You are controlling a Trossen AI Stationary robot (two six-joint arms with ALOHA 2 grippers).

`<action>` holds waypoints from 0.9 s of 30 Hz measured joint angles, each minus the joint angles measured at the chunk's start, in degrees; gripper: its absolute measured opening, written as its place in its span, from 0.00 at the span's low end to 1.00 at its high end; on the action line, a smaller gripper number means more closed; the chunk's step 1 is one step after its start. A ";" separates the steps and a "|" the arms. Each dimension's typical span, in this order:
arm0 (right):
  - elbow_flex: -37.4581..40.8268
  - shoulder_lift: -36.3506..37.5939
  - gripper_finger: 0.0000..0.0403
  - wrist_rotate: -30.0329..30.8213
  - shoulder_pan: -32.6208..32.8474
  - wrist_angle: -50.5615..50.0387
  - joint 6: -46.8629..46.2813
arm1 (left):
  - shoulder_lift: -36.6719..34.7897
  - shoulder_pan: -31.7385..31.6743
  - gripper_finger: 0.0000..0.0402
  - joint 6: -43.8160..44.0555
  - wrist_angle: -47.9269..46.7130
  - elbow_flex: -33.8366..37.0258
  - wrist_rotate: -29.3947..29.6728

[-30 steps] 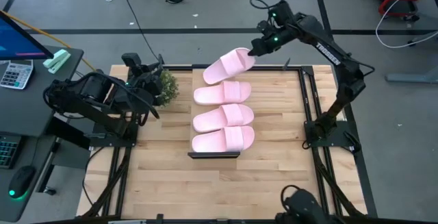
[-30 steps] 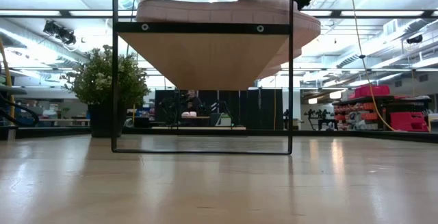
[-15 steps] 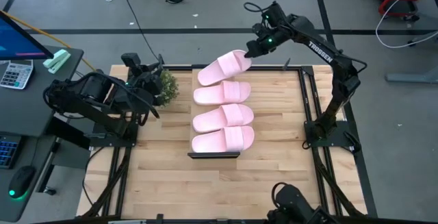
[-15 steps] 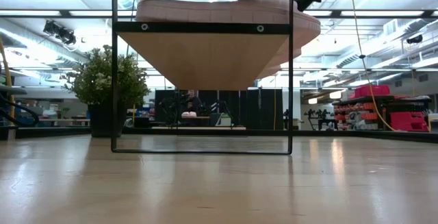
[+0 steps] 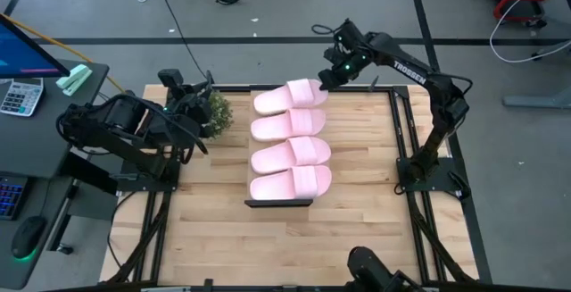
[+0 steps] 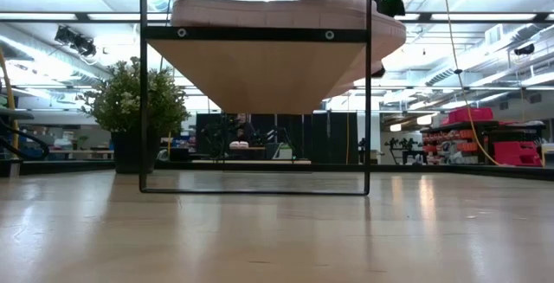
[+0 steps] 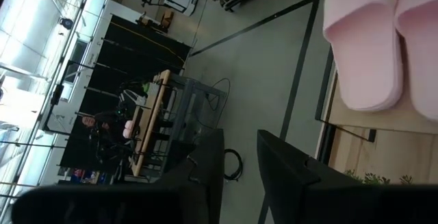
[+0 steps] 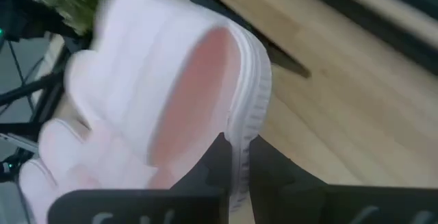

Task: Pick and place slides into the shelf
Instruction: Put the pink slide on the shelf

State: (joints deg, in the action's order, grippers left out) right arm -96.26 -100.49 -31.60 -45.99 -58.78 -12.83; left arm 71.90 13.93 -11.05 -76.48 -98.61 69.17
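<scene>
High view: three slides [image 5: 290, 154] sitting on shelf [image 5: 278, 202], right gripper [image 5: 325, 79] fingers pinching fourth slide's [image 5: 290, 97] edge, lining it up; left gripper [image 5: 198, 90] idling, fingers apart.

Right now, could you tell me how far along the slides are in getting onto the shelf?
Nearly done. Three slides already lie side by side on the shelf. The fourth slide is at the far end of the row, its edge pinched in the right claw, as the right wrist view shows. What remains is to let go and pull back. The left claw waits by the potted plant.
</scene>
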 joint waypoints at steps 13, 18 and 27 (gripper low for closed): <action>5.22 0.20 0.07 0.78 0.53 5.58 2.20 | 0.00 -1.56 0.22 -0.02 0.00 0.00 -0.02; 4.78 0.52 0.07 3.13 0.91 7.25 2.48 | 0.00 -2.93 0.24 -0.02 0.00 0.00 -0.02; 6.41 0.61 0.07 0.57 2.03 5.47 1.92 | 0.00 -4.46 0.21 0.00 0.04 0.00 -2.90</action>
State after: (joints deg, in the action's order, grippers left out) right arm -89.85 -99.88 -31.03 -43.95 -53.31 -10.91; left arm 71.90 9.47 -11.06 -76.44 -98.61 66.27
